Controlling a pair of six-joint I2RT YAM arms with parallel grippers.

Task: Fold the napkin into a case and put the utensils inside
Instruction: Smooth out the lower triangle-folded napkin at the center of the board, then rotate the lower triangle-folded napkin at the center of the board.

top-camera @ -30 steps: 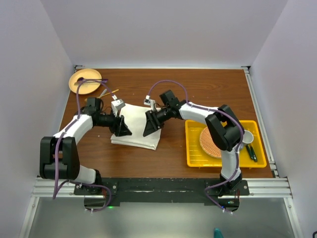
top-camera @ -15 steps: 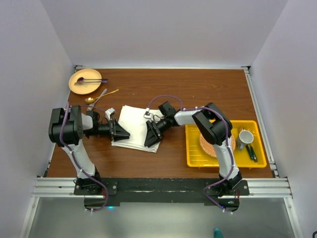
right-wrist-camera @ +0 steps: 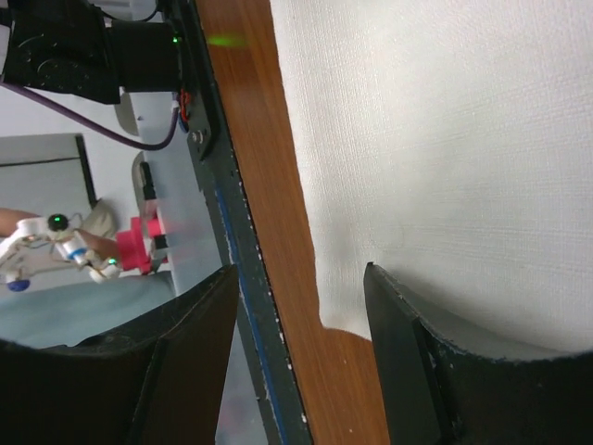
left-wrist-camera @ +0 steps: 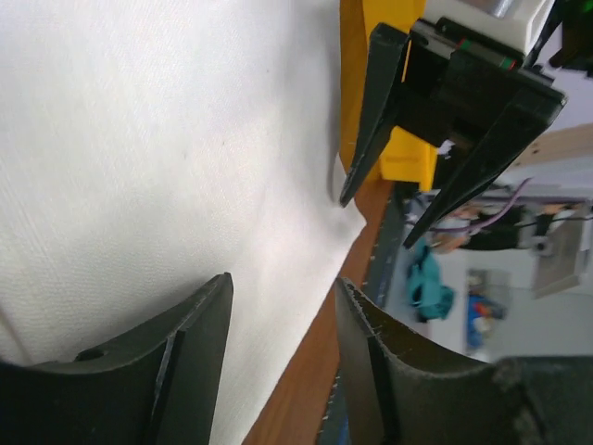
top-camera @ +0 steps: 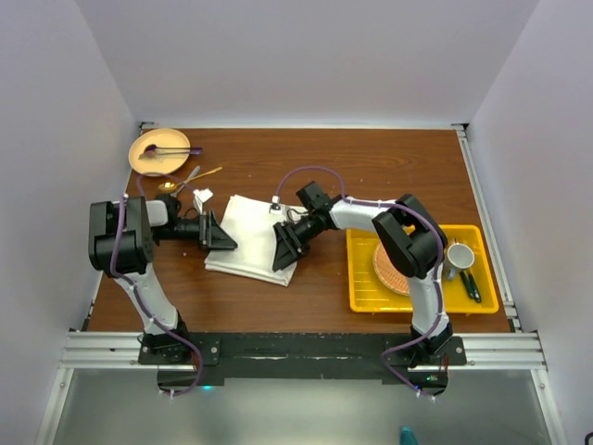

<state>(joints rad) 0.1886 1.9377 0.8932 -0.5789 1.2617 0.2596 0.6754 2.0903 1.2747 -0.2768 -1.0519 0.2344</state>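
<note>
Bracketing the napkin (top-camera: 250, 243) from both sides, the two arms are lying low over the desk (top-camera: 371, 167), prob. b/c the next fold needs two edges caught at once. The left tool (top-camera: 222, 236) is sitting at the cloth's left edge, jaws partly apart w/ nothing pinched. In its wrist view one finger is hanging over cloth and the other over bare wood, so the cloth's border is running thru the gap. The right tool (top-camera: 281, 248) is resting at the near right corner, jaws likewise apart & empty, w/ the cloth edge lying between them. The napkin is lying mid-desk as a flat folded rectangle, not yet a case. The gold utensils (top-camera: 168, 186) are waiting beyond the left tool, near the tan plate (top-camera: 139, 158), apart from the cloth, so the folding is looking only partway done.
</note>
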